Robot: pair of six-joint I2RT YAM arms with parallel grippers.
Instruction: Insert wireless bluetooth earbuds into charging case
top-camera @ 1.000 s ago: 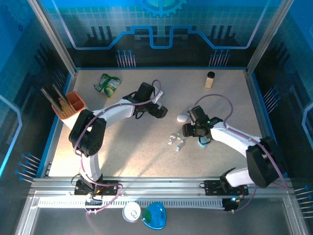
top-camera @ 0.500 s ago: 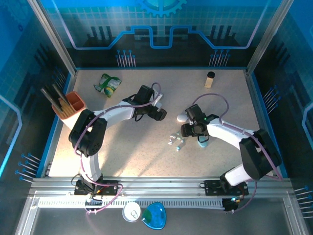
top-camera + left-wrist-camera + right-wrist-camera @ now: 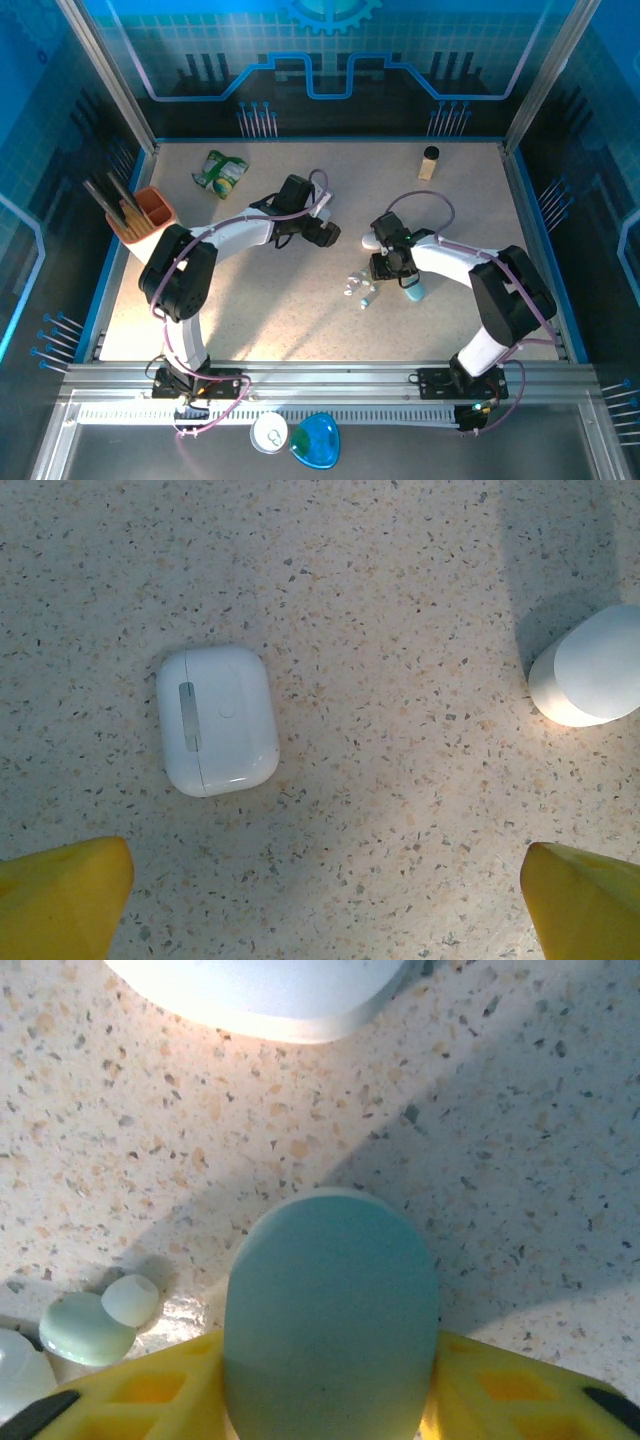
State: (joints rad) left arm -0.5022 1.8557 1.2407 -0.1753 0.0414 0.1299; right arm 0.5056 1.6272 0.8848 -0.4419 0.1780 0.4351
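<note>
With its yellow fingers (image 3: 150, 1395) on both sides of the teal case (image 3: 330, 1310), the right gripper (image 3: 393, 268) is closing on that case, right of table centre.

Earbuds (image 3: 358, 290): small cluster of white and pale teal bits lying loose on the table, just left of the right gripper. In the right wrist view, two pale bits sit just beside the left finger, apart from the teal case.

White pebble case (image 3: 372, 240): just behind the right gripper, apart from the teal one.

Left gripper (image 3: 322, 232): jaws spread wide, holding nothing, positioned over a white rectangular case (image 3: 217, 720) that lies flat with its lid closed. In the left wrist view, both fingertips are well clear of it.

Room to move:
- Bare table (image 3: 260, 310) runs from both grippers toward the near edge.
- An open strip also runs along the right side.
- The narrow gap between the grippers is taken up by the white pebble case and the earbuds.

Edges:
- Back left: green packet (image 3: 222, 172).
- Back right: small bottle (image 3: 430, 162), upright.
- Left edge: orange cup (image 3: 150, 212) holding dark tools.

Surface: pale speckled stone-look top with a blue rim. Blue-lit panels and metal frame posts stand around it.
</note>
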